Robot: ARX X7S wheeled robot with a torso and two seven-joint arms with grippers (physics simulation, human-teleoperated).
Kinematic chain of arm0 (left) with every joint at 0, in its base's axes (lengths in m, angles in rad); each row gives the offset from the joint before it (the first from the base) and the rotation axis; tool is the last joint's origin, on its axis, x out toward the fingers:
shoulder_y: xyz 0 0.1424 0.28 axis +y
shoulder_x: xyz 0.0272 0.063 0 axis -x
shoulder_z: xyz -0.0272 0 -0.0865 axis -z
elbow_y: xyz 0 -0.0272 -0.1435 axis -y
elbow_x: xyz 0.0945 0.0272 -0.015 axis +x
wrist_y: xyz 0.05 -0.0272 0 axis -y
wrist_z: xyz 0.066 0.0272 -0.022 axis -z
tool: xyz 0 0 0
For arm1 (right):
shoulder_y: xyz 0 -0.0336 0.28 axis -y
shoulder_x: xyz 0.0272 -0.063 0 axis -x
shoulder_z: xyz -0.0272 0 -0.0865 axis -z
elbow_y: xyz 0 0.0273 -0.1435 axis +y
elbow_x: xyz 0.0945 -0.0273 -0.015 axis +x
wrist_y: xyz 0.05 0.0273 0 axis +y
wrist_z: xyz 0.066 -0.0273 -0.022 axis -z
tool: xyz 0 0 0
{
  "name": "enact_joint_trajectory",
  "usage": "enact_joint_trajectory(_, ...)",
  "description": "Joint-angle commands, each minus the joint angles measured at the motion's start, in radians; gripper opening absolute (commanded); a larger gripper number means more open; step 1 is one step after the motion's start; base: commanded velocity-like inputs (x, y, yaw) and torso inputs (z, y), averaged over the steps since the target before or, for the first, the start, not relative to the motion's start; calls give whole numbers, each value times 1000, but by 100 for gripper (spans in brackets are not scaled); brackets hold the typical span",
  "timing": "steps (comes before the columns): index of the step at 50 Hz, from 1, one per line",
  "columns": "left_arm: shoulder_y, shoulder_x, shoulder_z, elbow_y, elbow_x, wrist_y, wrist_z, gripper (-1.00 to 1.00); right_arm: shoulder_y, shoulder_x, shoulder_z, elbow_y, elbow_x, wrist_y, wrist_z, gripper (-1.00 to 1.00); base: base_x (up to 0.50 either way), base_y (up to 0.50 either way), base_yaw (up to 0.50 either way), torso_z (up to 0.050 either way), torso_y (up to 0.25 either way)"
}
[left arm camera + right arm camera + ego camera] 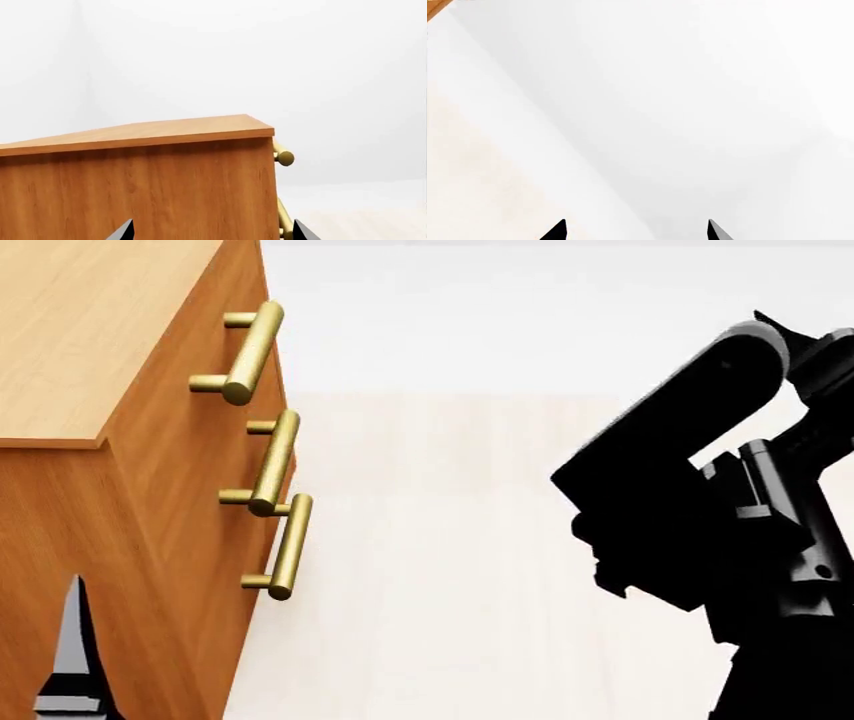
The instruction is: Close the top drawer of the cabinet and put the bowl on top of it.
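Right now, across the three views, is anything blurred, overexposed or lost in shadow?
Head view: sharp; the tall orange-brown wooden cabinet and its brass bar handles are evenly lit, but the black right arm is a near-featureless silhouette. Left wrist view: cabinet crisp against a flat pale backdrop. Right wrist view: almost wholly washed-out white, with only the open right gripper tips visible.

Looks like I'm in a bare simulated room – plain white walls, pale wood floor, flat even lighting. Only furniture I can see is an orange-brown wooden cabinet with brass bar handles – kinda home-ish
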Motion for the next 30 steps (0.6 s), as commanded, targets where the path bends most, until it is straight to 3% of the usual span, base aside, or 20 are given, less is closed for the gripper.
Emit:
enact_joint_trajectory(1, 15, -3, 6, -18, 3, 35, -2, 100, -12, 220, -47, -180, 3, 58, 36, 100, 0, 0, 0, 0, 0)
enact_joint_trajectory(12, 4, -4, 27, -6, 10, 21, -11, 100, -63, 392, -95, -268, -46, 36, 34, 100, 0, 0, 0, 0, 0)
enact_joint_trajectory(30, -1, -9, 41, -14, 12, 22, -19, 100, -257, 513, -268, -239, -167, -147, 122, 100, 0, 0, 0, 0, 0)
